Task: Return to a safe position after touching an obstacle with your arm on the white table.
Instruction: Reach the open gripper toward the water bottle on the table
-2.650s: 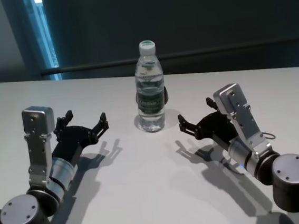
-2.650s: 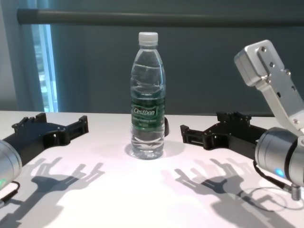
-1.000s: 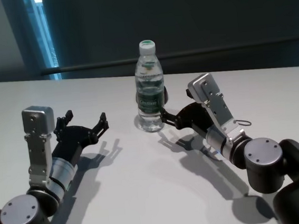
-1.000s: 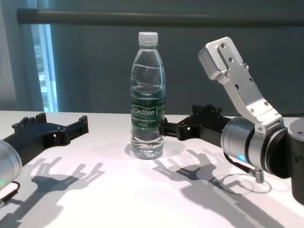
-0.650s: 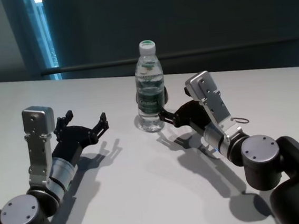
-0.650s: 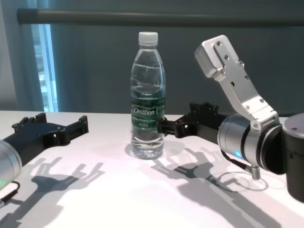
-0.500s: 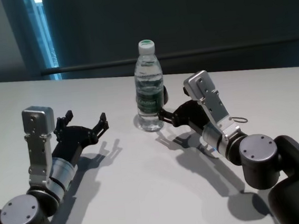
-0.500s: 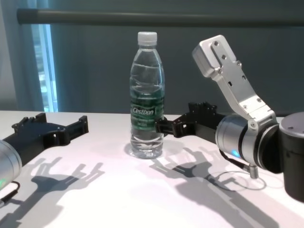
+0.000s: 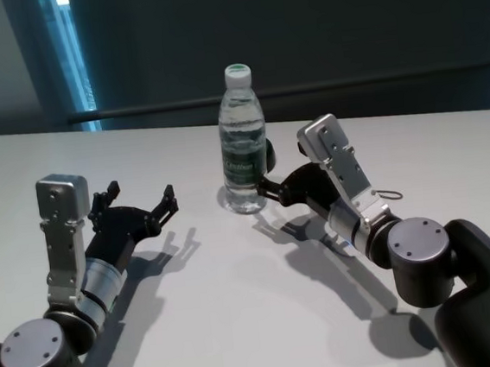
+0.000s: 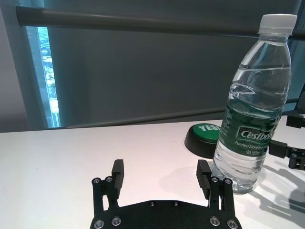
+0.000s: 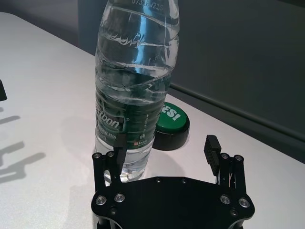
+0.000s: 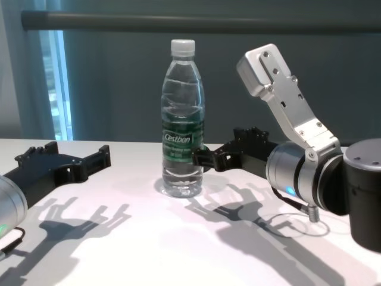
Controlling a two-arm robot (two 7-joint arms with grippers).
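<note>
White table (image 9: 258, 321) seen from above. A clear water bottle (image 9: 242, 153) with a white cap and green label stands upright near 12 o'clock, a dark round object (image 9: 268, 154) just behind it. The right gripper (image 9: 267, 188), fingers spread, reaches in from 4 o'clock and meets the bottle's lower side. The left gripper (image 9: 138, 202), fingers spread, lies at 9 o'clock, well apart from the bottle.

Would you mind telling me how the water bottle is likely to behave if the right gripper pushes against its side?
The bottle is tall on a narrow base, so a push high up would probably tip it. It looks a bit over half full, so likely heavy enough to resist a light nudge from the right gripper. On the smooth white table it may slide instead.
</note>
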